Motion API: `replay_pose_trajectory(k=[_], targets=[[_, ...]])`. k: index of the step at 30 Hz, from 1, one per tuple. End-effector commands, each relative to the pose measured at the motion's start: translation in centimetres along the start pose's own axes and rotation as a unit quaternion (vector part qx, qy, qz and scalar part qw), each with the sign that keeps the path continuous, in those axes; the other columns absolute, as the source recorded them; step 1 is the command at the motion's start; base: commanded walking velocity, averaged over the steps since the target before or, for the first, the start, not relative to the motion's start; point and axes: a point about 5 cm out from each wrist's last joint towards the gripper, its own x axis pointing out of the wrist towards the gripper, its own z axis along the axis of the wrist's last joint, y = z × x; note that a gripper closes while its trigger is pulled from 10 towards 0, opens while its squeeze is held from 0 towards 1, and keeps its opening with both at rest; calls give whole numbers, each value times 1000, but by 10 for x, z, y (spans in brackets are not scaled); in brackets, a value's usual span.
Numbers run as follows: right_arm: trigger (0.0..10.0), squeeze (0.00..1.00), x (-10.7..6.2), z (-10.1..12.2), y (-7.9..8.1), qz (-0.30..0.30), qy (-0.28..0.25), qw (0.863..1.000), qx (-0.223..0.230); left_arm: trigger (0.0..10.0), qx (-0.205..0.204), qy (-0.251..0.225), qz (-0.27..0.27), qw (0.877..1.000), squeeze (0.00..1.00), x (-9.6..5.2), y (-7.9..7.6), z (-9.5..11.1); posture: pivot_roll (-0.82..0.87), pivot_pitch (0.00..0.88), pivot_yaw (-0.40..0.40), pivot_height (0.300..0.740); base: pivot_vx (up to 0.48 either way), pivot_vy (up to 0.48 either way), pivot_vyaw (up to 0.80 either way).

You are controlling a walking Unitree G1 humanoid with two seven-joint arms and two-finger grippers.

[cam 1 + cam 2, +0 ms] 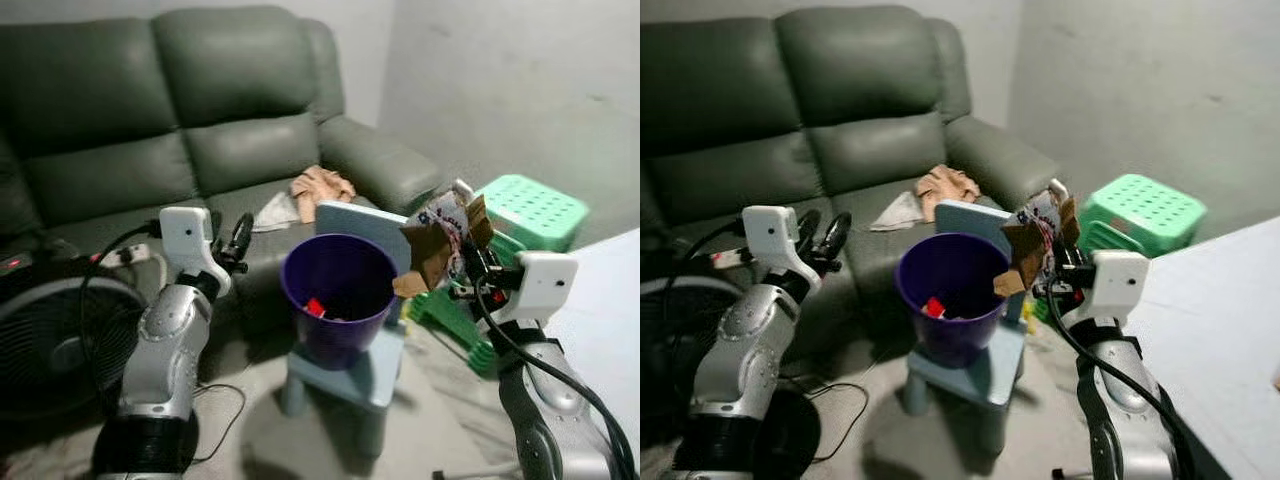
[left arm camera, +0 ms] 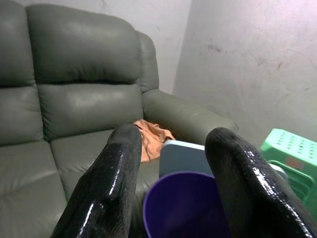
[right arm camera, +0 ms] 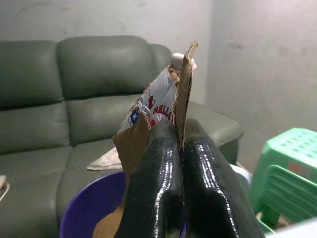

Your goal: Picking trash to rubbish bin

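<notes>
Right gripper (image 1: 462, 262) fingers clamped on cardboard (image 1: 432, 250) beside bin (image 1: 338, 297) rim; carry it over the opening before releasing. Left gripper (image 1: 232, 243) fingers apart, idle.

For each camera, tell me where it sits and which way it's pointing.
Left eye, right eye: on the head, facing forward and down at the purple bin on a small blue stool; both silver arms show.
Left wrist: along the open left gripper toward the sofa.
Right wrist: along the right gripper, shut on cardboard trash.
All share bin and sofa.
</notes>
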Motion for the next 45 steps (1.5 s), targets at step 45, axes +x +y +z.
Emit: replay_pose_trajectory(k=[45], targets=[[10000,0,-146,-220,-47,-41,509,857,-66,10000,10,370,46,928,0,-143,29,-206,-20,0,-58,740,0,0,0]])
